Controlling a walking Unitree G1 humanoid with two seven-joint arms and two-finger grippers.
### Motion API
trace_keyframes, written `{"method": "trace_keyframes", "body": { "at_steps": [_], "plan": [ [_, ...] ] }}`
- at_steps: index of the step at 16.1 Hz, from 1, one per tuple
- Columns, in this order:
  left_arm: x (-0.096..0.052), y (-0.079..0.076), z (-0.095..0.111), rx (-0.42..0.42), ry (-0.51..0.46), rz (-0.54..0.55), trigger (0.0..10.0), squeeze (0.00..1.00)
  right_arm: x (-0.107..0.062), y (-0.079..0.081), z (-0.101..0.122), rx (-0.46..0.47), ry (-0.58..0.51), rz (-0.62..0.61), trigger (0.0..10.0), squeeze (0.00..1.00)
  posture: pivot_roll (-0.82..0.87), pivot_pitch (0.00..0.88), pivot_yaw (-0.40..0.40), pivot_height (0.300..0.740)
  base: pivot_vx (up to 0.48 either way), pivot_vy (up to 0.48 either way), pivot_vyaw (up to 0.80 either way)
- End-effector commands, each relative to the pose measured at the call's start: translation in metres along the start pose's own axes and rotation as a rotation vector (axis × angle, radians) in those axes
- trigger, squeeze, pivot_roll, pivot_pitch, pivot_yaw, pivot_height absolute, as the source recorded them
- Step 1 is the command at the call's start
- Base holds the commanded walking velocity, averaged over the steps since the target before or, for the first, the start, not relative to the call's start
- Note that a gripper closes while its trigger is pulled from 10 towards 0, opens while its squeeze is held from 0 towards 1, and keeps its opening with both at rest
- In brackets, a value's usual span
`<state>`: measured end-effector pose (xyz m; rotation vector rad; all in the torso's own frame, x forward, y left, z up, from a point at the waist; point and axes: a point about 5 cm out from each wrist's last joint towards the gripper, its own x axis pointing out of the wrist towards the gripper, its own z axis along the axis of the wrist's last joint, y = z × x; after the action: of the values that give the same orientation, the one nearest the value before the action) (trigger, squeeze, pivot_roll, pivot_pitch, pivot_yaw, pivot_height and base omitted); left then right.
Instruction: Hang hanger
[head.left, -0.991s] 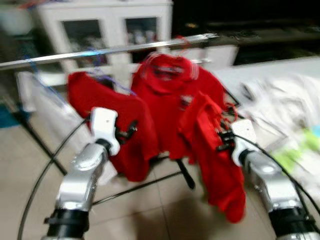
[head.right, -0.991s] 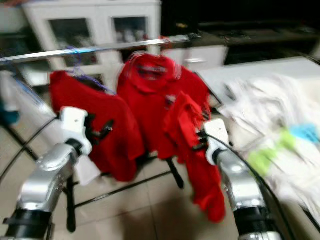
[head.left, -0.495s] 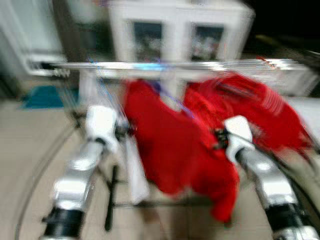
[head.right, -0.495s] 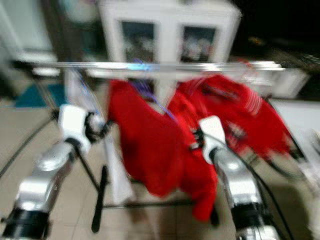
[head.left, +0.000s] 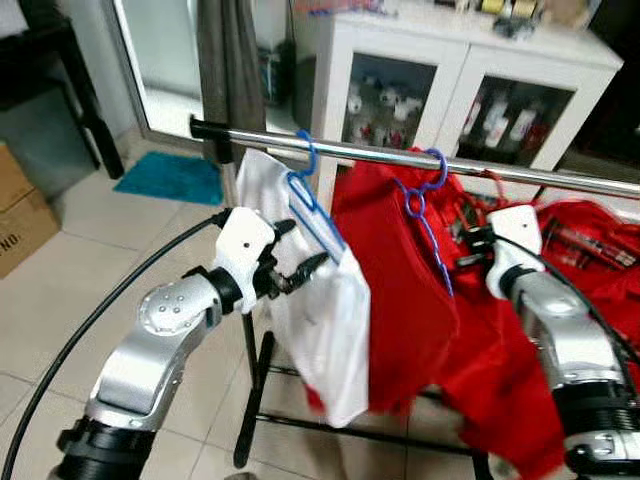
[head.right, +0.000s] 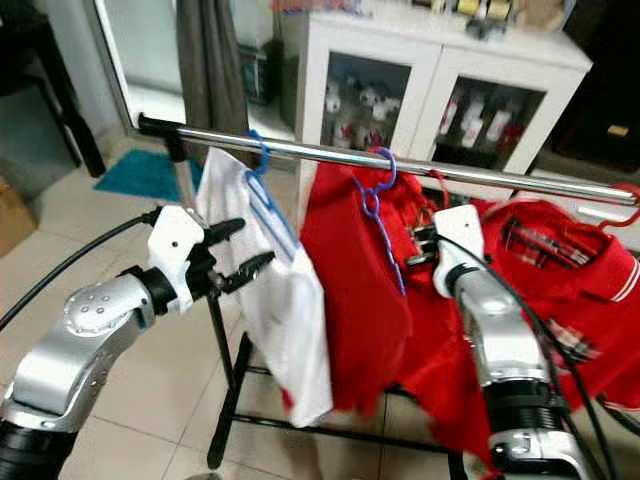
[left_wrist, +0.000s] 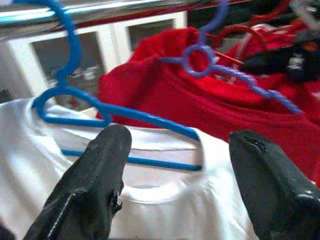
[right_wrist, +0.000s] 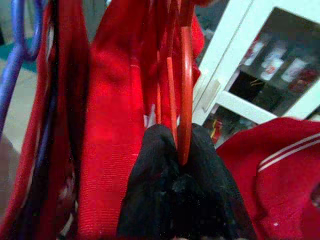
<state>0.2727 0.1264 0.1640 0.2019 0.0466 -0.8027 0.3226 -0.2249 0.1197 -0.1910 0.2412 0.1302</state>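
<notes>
A silver rail runs across in front of me. A white shirt hangs from it on a blue hanger. Beside that, a red shirt hangs on a purple hanger. My left gripper is open just in front of the white shirt's collar, its fingers either side of the blue hanger without touching it. My right gripper is shut on a red hanger carrying a red garment, held just below the rail to the right of the purple hanger.
Another red shirt hangs at the rail's right. The rack's black stand rests on a tiled floor. A white glass-door cabinet is behind, with a dark curtain, a teal mat and a cardboard box to the left.
The whole picture has swung left and sharpened: the rail's left end and the white shirt now show clearly. My right gripper still holds the red garment, now higher and close under the rail.
</notes>
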Motion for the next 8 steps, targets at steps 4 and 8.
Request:
{"method": "trace_keyframes", "body": {
  "at_steps": [4,8],
  "plan": [
    [0.001,-0.008,0.003,-0.007,0.005,-0.082,10.0,0.0,0.004,-0.024,0.011,-0.007,0.034,-0.051,10.0,0.0,0.0,0.0,-0.052,0.74,0.0,0.0,0.0],
    [0.003,-0.009,-0.004,-0.03,0.055,-0.094,10.0,0.0,0.034,-0.017,0.026,-0.049,0.159,0.036,10.0,0.0,0.0,0.0,-0.055,0.74,0.0,0.0,0.0]
  ]
}}
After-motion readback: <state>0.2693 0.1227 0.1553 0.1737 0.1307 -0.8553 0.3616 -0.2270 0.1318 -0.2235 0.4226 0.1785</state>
